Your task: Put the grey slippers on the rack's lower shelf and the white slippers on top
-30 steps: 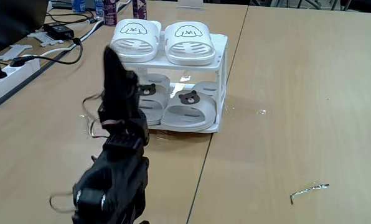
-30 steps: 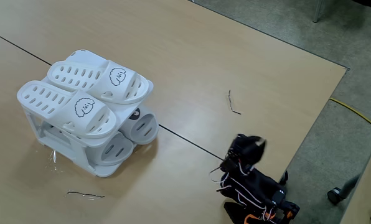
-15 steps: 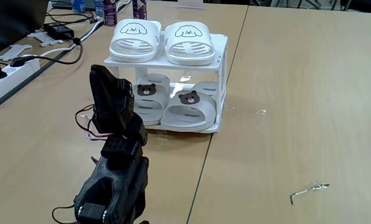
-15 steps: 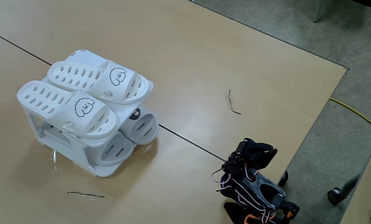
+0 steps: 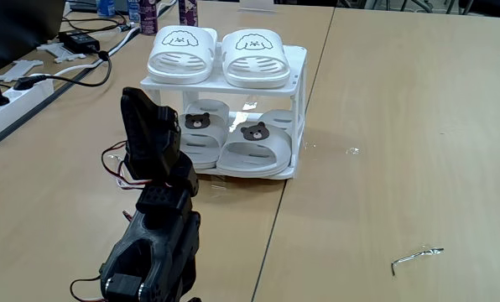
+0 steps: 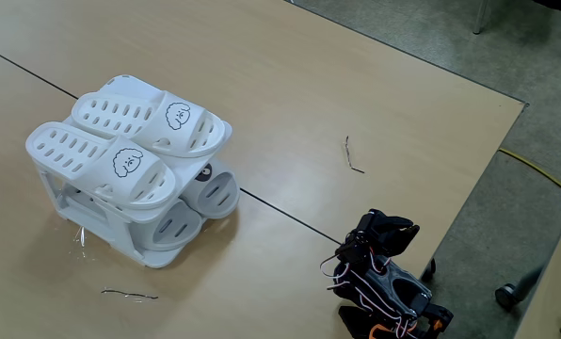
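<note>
Both white slippers point(image 5: 181, 52) point(image 6: 106, 165) with dog faces lie side by side on the slatted top of the white rack point(image 5: 299, 101) point(image 6: 66, 202). Both grey slippers point(image 5: 254, 148) point(image 6: 215, 193) with bear badges sit on the lower shelf point(image 5: 289, 172), toes toward the arm. In a fixed view my black arm is folded low in front of the rack, and the gripper point(image 5: 139, 105) partly covers the left grey slipper. In another fixed view the gripper point(image 6: 393, 229) is well clear of the rack, near the table edge. It looks shut and holds nothing.
A power strip point(image 5: 15, 88), black cables and an adapter point(image 5: 80, 39) lie at the left in a fixed view, with bottles point(image 5: 162, 10) behind the rack. Bits of bent wire point(image 5: 418, 256) point(image 6: 354, 155) point(image 6: 130, 295) lie on the wooden table. The floor is beyond the table's right edge point(image 6: 488, 160).
One second ago the gripper pointed up; it has since turned only slightly. Over the last half second nothing moved. The slippers and rack stayed put.
</note>
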